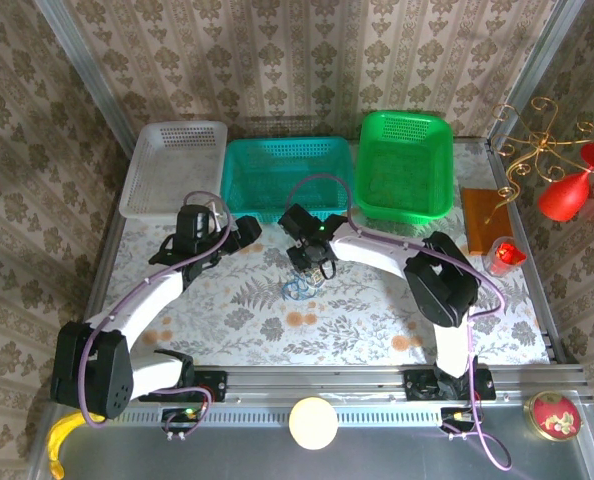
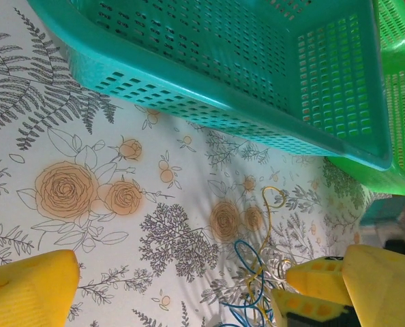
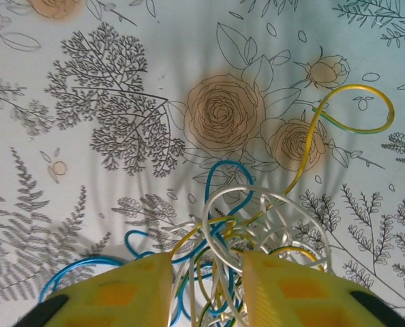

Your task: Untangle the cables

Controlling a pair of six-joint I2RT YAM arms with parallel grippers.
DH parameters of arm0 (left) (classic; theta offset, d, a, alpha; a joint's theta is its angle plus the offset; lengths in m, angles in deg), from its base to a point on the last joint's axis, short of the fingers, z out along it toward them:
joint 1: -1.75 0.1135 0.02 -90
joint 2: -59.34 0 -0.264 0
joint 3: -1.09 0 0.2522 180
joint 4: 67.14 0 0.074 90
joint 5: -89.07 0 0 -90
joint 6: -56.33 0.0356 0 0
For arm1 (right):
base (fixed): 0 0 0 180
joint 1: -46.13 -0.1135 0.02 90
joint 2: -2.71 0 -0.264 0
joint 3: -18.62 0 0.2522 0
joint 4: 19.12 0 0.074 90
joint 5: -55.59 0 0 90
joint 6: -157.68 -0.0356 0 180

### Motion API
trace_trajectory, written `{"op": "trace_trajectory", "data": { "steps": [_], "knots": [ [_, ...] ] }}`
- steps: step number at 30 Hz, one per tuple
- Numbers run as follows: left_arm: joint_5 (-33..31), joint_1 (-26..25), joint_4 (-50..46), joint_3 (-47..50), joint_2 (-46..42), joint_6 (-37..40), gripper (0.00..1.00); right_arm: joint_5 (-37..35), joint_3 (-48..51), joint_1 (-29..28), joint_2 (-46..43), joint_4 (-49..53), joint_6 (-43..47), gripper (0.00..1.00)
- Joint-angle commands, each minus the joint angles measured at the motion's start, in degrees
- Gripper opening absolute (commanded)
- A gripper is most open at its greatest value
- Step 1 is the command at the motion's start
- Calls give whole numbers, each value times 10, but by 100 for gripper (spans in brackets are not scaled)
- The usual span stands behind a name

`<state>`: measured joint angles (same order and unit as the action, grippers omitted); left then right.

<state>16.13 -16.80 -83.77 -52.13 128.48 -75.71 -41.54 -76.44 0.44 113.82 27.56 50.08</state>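
White basket point(image 1: 172, 165) is sitting far left, along the back edge. Left gripper point(image 1: 245, 232) is hovering just in front of the teal basket point(image 1: 287, 175), fingers spread wide with nothing between them, probably waiting to take a second strand.

Cables point(image 3: 216, 235) are lying in one knot on the floral tablecloth point(image 3: 107, 82) near mid-table. Blue, white and yellow cords are looping through each other, with one yellow loop point(image 3: 356, 109) straying free.

Right gripper point(image 3: 207, 272) is straddling the knot from above. Its jaws are apart by a narrow gap, with several strands between them and none visibly pinched. It is likely singling out one cord.

Green basket point(image 1: 405, 165) is standing right of the teal one.
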Motion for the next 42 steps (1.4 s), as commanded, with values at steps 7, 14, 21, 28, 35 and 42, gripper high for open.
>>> {"op": "trace_trajectory", "data": {
  "steps": [7,14,21,28,35,42],
  "knots": [
    [20,5,15,-9,6,8,100,-27,-6,0,-43,19,-5,0],
    [34,4,15,-3,11,19,100,-5,51,18,-126,-6,-33,0],
    [44,-10,18,8,24,16,100,39,109,24,-153,-45,-52,27],
    [26,-29,20,10,38,5,100,59,109,-4,-120,-61,-52,36],
    [12,-47,17,10,55,4,100,12,107,-4,-63,-70,-47,37],
    [7,-71,-8,-1,67,24,100,-25,199,60,-90,-106,-80,31]
  ]
}}
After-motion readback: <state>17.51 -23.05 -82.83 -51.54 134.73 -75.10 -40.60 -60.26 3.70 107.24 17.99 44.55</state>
